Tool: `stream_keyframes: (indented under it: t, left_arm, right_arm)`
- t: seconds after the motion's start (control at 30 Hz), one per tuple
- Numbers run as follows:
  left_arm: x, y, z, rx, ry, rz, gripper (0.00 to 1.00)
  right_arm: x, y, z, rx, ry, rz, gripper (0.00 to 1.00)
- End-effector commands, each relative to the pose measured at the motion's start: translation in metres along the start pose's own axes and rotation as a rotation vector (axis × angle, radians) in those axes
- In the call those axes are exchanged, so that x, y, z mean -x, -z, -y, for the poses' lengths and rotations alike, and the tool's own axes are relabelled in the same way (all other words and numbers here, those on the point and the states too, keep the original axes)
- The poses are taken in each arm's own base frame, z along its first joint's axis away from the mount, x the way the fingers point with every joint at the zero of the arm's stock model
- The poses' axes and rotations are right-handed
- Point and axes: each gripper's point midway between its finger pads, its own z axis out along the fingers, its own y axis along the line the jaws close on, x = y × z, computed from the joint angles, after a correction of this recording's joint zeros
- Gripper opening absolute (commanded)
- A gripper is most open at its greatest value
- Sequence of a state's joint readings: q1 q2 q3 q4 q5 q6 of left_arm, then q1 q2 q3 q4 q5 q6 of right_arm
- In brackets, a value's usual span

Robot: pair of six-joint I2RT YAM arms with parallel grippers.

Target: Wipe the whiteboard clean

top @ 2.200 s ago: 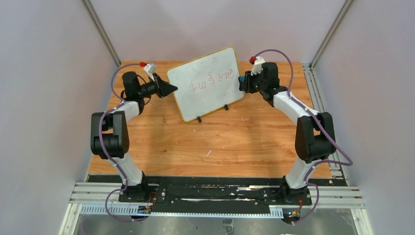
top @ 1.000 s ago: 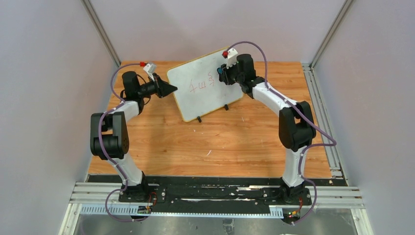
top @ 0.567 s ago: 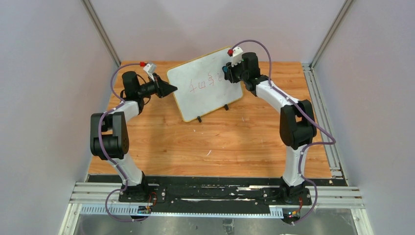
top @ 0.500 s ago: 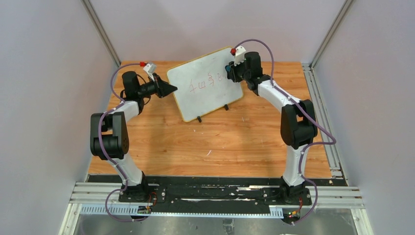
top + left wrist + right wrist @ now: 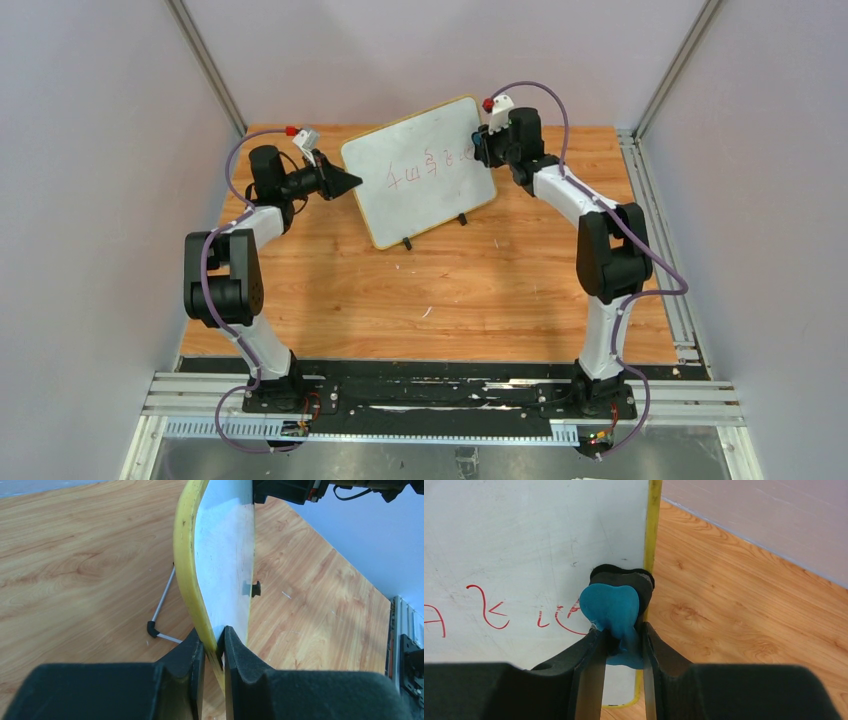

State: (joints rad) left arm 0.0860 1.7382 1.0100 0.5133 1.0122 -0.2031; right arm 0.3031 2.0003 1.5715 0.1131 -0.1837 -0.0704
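On the table (image 5: pixel 450 290), left hand (image 5: pixel 214 641) pinches the whiteboard (image 5: pixel 412 205); right hand (image 5: pixel 620 639), clamping an eraser (image 5: pixel 611 605), has slid rightward.

L arm (image 5: pixel 224 272) folded at elbow, left gripper (image 5: pixel 347 181) pinched tight; R arm (image 5: pixel 604 255) reached far fwd, right gripper (image 5: pixel 482 148) also clamped.

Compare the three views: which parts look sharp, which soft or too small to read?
Top view: evenly lit, but the red marks on the whiteboard are too small to read. Left wrist view: the left fingers dark and soft, the whiteboard's yellow edge crisp. Right wrist view: marks crisp, right fingers soft.
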Motion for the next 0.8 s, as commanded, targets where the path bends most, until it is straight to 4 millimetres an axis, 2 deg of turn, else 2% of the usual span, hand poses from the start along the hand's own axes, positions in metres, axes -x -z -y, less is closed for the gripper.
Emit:
stream_keyframes:
  t: [0.0,0.37,0.43,0.47,0.6,0.77]
  left_arm:
    - [-0.020,0.008,-0.020,0.087,-0.026,-0.039,0.00]
    - [-0.016,0.007,-0.018,0.081,-0.030,-0.035,0.00]
    - [-0.015,0.007,-0.018,0.081,-0.030,-0.035,0.00]
    - [-0.015,0.008,-0.018,0.082,-0.030,-0.034,0.00]
    - [-0.016,0.008,-0.018,0.080,-0.028,-0.036,0.00]
    - [-0.017,0.007,-0.018,0.078,-0.022,-0.038,0.00]
  right_arm:
    - [-0.016,0.001,-0.015,0.031,-0.040,-0.024,0.00]
    - [-0.017,-0.003,-0.084,0.124,-0.003,-0.019,0.01]
    - [-0.001,0.004,-0.092,0.134,0.010,0.015,0.01]
    - [0.001,0.004,-0.095,0.137,0.015,0.016,0.01]
    - [0.001,0.004,-0.093,0.124,0.023,0.013,0.01]
    - [-0.009,-0.003,-0.074,0.084,0.013,-0.013,0.01]
